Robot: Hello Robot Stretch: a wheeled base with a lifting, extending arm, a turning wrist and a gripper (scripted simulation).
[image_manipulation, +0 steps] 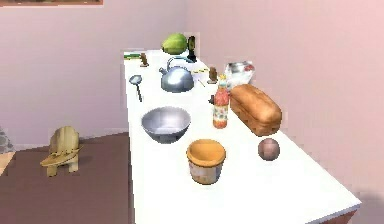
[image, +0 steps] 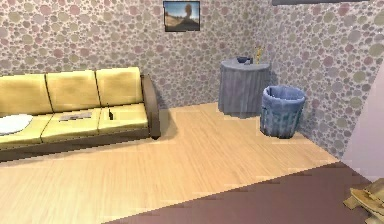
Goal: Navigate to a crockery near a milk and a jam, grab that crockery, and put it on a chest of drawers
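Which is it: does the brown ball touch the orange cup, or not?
Apart. In the arm side view, a strip of bare white counter shows plainly between the brown ball and the orange cup.

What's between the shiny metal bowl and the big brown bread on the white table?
A small red bottle stands between the round grey metal bowl and the long brown bread loaf, in the arm side view.
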